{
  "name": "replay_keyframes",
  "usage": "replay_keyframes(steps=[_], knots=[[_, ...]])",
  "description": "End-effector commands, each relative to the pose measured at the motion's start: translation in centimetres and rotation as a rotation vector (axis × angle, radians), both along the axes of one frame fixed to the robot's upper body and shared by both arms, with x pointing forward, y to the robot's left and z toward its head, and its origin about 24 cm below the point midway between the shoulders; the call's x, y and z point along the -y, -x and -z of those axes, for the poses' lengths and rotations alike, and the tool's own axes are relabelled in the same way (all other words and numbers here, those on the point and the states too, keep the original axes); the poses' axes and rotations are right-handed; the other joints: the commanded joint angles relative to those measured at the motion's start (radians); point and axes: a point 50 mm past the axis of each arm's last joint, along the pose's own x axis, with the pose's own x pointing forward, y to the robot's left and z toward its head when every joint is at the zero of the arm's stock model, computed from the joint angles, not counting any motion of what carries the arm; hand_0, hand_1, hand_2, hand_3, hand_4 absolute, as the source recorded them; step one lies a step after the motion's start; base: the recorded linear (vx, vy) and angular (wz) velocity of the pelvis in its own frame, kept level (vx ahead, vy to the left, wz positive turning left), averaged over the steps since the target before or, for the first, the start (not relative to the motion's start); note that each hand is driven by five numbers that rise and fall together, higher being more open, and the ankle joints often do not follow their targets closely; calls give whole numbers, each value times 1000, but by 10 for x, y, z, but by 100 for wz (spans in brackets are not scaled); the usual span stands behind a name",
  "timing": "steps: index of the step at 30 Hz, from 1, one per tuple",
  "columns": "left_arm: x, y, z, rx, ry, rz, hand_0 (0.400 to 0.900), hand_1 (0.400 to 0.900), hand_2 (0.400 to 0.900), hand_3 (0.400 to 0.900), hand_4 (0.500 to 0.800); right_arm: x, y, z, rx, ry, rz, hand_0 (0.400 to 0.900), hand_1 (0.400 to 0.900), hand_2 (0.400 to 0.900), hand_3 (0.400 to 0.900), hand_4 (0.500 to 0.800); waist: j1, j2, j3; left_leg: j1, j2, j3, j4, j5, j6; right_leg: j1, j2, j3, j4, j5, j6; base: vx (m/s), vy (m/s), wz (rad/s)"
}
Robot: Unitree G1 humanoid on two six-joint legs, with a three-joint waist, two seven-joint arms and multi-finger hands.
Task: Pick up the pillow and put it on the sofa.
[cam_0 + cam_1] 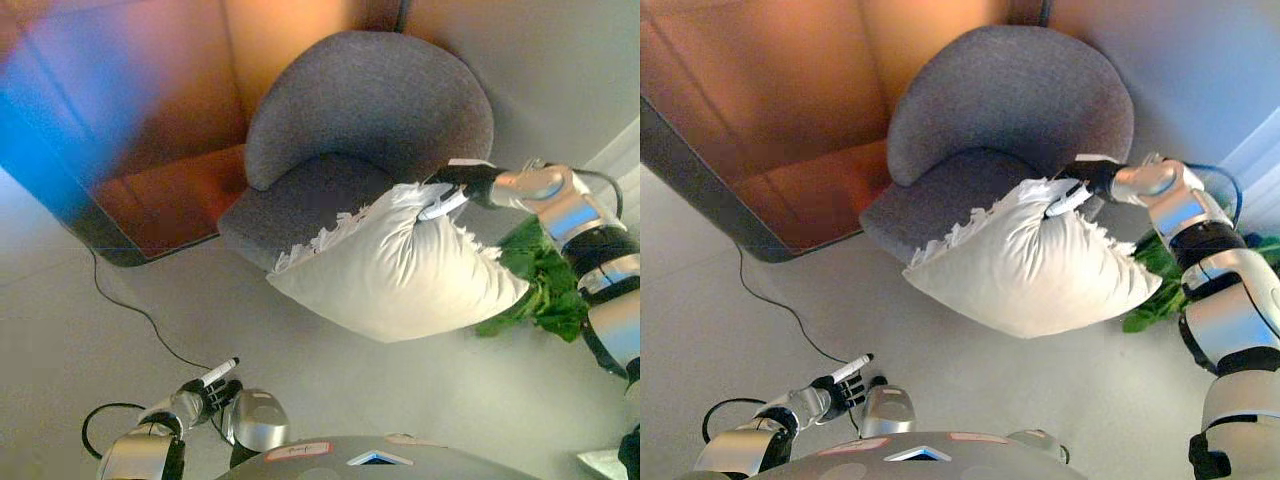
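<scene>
A white pillow with a fringed edge [400, 265] hangs in the air in front of the grey round-backed sofa chair [370, 120], its upper corner over the front of the seat. My right hand [455, 190] is shut on the pillow's top edge and holds it up; it also shows in the right eye view [1080, 185]. My left hand [210, 390] hangs low at the bottom left, away from the pillow, its fingers relaxed and empty.
A green leafy plant [545, 285] stands on the floor right of the chair, partly behind the pillow. A wood-panelled wall with a dark base [150, 150] runs behind and left of the chair. A thin cable [130, 305] lies on the grey floor.
</scene>
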Motion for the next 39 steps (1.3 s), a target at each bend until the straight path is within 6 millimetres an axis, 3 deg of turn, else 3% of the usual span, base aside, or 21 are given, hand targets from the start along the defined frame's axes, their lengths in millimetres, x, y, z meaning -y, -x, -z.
replay_keyframes(steps=[1, 3, 8, 12, 14, 15, 17, 22, 26, 29, 31, 35, 39], knots=[[-28, 3, -9, -40, -103, 145, 900, 900, 900, 900, 800, 4, -11, -135, 378, -100, 35, 400, 400, 400, 400, 500, 51, -35, -103, 77, -93, -34, -46, -9, 141, -109, -14, 182, 193, 117, 92, 195, -87, 88], [-33, 2, -12, -26, -123, 146, 900, 900, 900, 900, 800, -1, -13, -133, 368, -105, 32, 400, 400, 400, 400, 500, 38, -47, -104, 95, -86, -68, -86, 2, 135, -140, 20, 233, 134, 123, 92, 206, -299, 54], [-48, 0, -19, 4, -167, 82, 900, 900, 900, 900, 800, -20, -20, -128, 361, -132, -17, 400, 400, 400, 400, 500, 17, -91, -85, 159, -9, -72, -124, -30, 87, -225, 80, 252, -121, 164, 92, 216, -509, 33], [-57, -8, -26, 24, -217, 75, 900, 900, 900, 900, 800, -28, -23, -129, 336, -218, -4, 400, 400, 400, 400, 500, 17, -118, -65, 142, 71, -117, -97, -18, 66, -211, 138, 265, -55, 15, 92, 149, -437, 58], [-55, -7, -24, 31, -212, 52, 900, 900, 900, 900, 800, -31, -25, -123, 296, -219, 1, 400, 400, 400, 400, 500, 20, -108, -71, 159, 108, -105, -142, 30, 43, -175, 164, 252, -50, -67, 92, 96, -153, 26], [-51, -8, -23, 37, -207, 41, 900, 900, 900, 900, 800, -30, -25, -119, 270, -220, 12, 400, 400, 400, 400, 500, 28, -103, -76, 158, 128, -82, -166, 70, 30, -150, 161, 218, -53, -86, 92, 99, -58, 22], [-42, -8, -18, 36, -191, 37, 900, 900, 900, 900, 800, -24, -27, -109, 232, -221, 44, 400, 400, 400, 400, 500, 33, -87, -84, 153, 149, -70, -205, 122, 11, -114, 175, 207, -76, -117, 92, 126, 3, 18], [-27, 2, -8, 3, -149, 45, 900, 900, 900, 900, 800, -12, -28, -85, 130, -221, 129, 400, 400, 400, 400, 500, 54, -39, -88, 143, 146, -70, -257, 180, -8, -78, 143, 161, -65, -158, 92, 126, 56, 11], [-24, 3, -7, 4, -151, 48, 900, 900, 900, 900, 800, -1, -26, -69, 83, -237, 192, 400, 400, 400, 400, 500, 54, -8, -77, 150, 149, -67, -271, 187, -8, -91, 118, 161, -38, -171, 92, 119, 9, 14], [-25, -6, -10, 30, -158, 43, 900, 900, 900, 900, 800, 2, -26, -65, 72, -259, 239, 400, 400, 400, 400, 500, 48, 13, -56, 142, 157, -75, -273, 184, -8, -138, 103, 176, 2, -179, 92, 22, -71, 15], [-24, -20, -14, 63, -160, 34, 900, 900, 900, 900, 800, 3, -27, -66, 94, -241, 262, 400, 400, 400, 400, 500, 44, 28, -27, 129, 164, -81, -276, 183, -8, -194, 90, 190, 41, -183, 92, -99, -94, 15], [-19, -59, -29, 190, -163, 7, 900, 900, 900, 900, 800, 14, -29, -87, 229, -210, 361, 400, 400, 400, 400, 500, 35, 60, 81, 62, 170, -137, -283, 184, -8, -342, 64, 231, 141, -199, 92, -281, -150, 27], [-10, -55, -24, 253, -113, 9, 900, 900, 900, 900, 800, 31, -24, -105, 316, -179, 447, 400, 400, 400, 400, 500, 43, 83, 153, -3, 168, -185, -281, 199, -8, -474, 44, 261, 237, -203, 92, -214, -110, 20]])
